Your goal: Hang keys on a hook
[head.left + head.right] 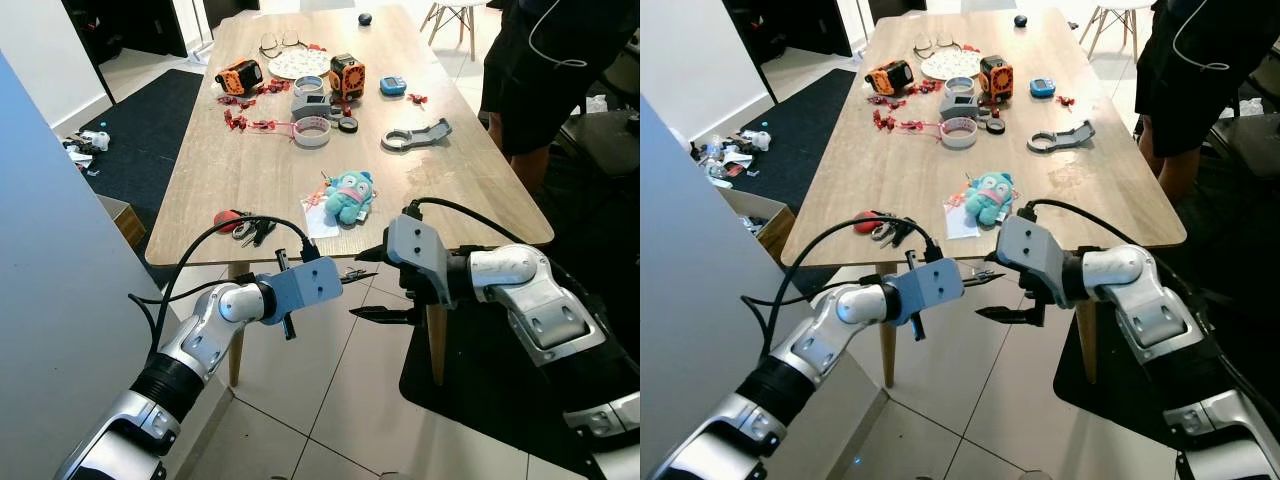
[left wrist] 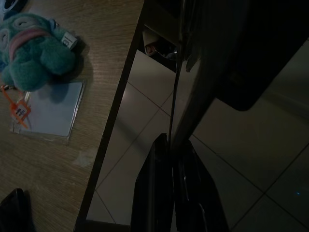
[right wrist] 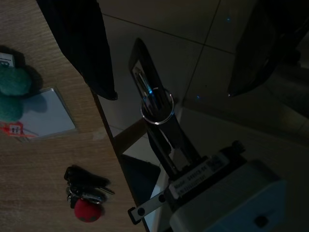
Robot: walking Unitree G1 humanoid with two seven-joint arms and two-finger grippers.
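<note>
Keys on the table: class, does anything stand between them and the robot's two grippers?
No solid object does. The keys lie near the table's front edge. The left gripper and right gripper hover off that edge, over the floor. The left arm's black cable arcs close by the keys and might snag.

Counting what is sitting on the table

Lying there: one teal plush toy [image 1: 349,196], one bunch of keys [image 1: 243,227], two tape rolls [image 1: 311,131], one pair of glasses [image 1: 280,42], one plate [image 1: 297,64].

The keys [image 1: 246,227] lie at the table's [image 1: 200,180] near edge, left of the plush toy [image 1: 349,196], both grippers below.
</note>
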